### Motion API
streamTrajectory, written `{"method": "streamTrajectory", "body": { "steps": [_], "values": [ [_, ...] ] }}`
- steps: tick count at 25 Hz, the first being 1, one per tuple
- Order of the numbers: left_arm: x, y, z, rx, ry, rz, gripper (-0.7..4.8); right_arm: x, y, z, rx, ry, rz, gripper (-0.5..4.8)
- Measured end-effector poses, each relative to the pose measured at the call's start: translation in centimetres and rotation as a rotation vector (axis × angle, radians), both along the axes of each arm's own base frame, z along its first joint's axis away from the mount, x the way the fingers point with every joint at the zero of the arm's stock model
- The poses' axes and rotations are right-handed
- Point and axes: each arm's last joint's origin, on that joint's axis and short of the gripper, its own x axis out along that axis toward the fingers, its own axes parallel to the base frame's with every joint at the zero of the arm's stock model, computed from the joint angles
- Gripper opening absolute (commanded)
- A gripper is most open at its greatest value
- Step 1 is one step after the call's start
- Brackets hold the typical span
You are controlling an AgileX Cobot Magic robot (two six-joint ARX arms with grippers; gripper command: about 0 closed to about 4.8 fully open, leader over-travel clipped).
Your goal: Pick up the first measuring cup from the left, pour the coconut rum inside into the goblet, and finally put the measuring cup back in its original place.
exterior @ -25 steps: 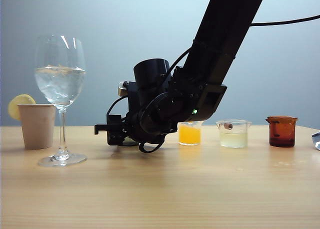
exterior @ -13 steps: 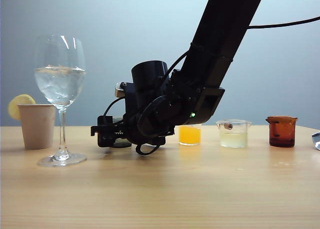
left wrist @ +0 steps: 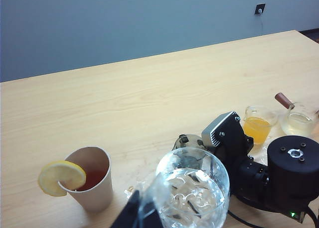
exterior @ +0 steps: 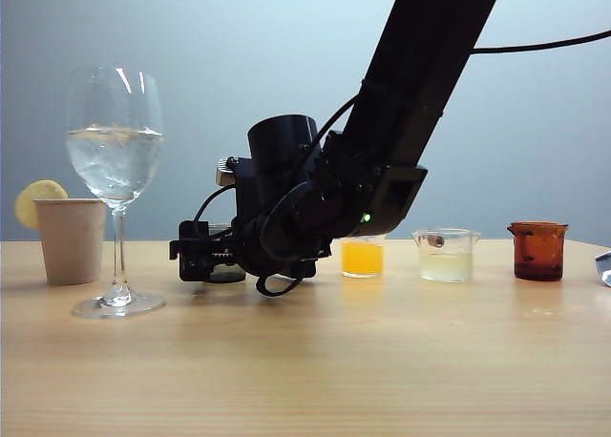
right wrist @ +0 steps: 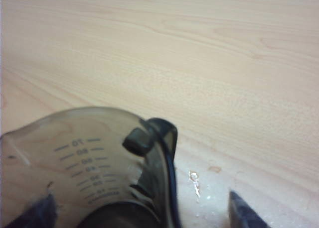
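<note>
The first measuring cup (right wrist: 89,163), smoky grey with printed marks and a dark handle, stands on the table and looks empty inside. My right gripper (right wrist: 142,215) is open around it, its fingertips (right wrist: 241,213) set wide with a gap to the cup's wall. In the exterior view the right gripper (exterior: 196,256) sits low at the table and the cup (exterior: 227,270) is mostly hidden behind it. The goblet (exterior: 115,151) stands at the left with clear coconut rum (exterior: 115,160) in its bowl. Both dark fingers (left wrist: 135,213) of my left gripper show, shut together, beside the goblet (left wrist: 192,193).
A beige paper cup (exterior: 69,239) with a lemon slice stands left of the goblet. Right of the arm stand a cup of orange liquid (exterior: 362,256), a clear cup of pale cloudy liquid (exterior: 445,256) and an amber cup (exterior: 538,251).
The right gripper's jaws have spread apart around the measuring cup and the hand has slid slightly left along the table. The goblet and other cups have not moved.
</note>
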Motion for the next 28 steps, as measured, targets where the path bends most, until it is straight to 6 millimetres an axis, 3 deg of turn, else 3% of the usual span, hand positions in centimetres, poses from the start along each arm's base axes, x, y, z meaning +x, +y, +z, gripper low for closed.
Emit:
{"method": "streamTrajectory", "body": {
  "steps": [7, 13, 20, 21, 24, 28],
  "values": [
    [0.0, 0.0, 0.0, 0.000, 0.000, 0.000, -0.05, -0.4, 0.2, 0.6, 0.005, 0.050, 0.012, 4.45],
    [0.0, 0.0, 0.0, 0.000, 0.000, 0.000, -0.05, 0.6, -0.9, 0.6, 0.003, 0.050, -0.024, 4.42],
    [0.0, 0.0, 0.0, 0.000, 0.000, 0.000, -0.05, 0.0, -0.5, 1.4, -0.006, 0.075, 0.022, 3.87],
    [0.0, 0.0, 0.0, 0.000, 0.000, 0.000, -0.05, 0.1, -0.5, 1.4, -0.004, 0.075, 0.026, 3.93],
    [0.0, 0.0, 0.0, 0.000, 0.000, 0.000, -0.05, 0.3, -0.7, 1.5, 0.006, 0.065, 0.030, 4.79],
    [0.0, 0.0, 0.0, 0.000, 0.000, 0.000, -0.05, 0.4, -0.8, 1.8, 0.024, 0.047, 0.032, 4.79]
  ]
}}
